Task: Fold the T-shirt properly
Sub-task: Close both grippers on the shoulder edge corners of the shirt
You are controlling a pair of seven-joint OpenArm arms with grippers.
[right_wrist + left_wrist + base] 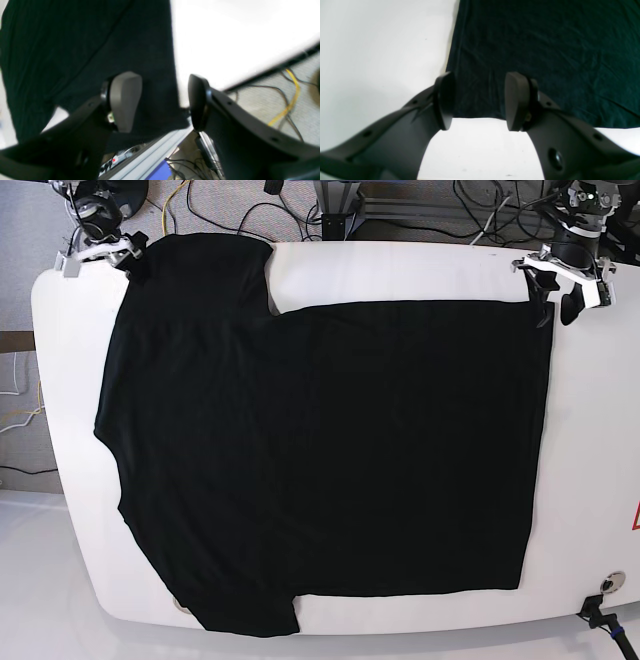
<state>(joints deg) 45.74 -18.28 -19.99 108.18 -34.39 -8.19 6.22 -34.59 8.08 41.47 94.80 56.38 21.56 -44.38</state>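
The black T-shirt (pixel 330 450) lies spread flat on the white table (pixel 590 440), plain side up, with no print showing. One sleeve reaches the far left edge and another hangs at the near edge. My left gripper (pixel 556 295) is open at the shirt's far right corner. In the left wrist view that gripper (pixel 480 100) straddles the corner of the cloth (pixel 545 50). My right gripper (pixel 135 252) is open at the far left sleeve. In the right wrist view it (pixel 162 102) straddles the sleeve's edge (pixel 100 50) at the table's rim.
Cables, one of them yellow (pixel 291 100), lie on the floor past the table's far edge. An aluminium frame rail (pixel 160 152) runs under that rim. A small fitting with a cable (pixel 607 585) sits at the table's near right corner.
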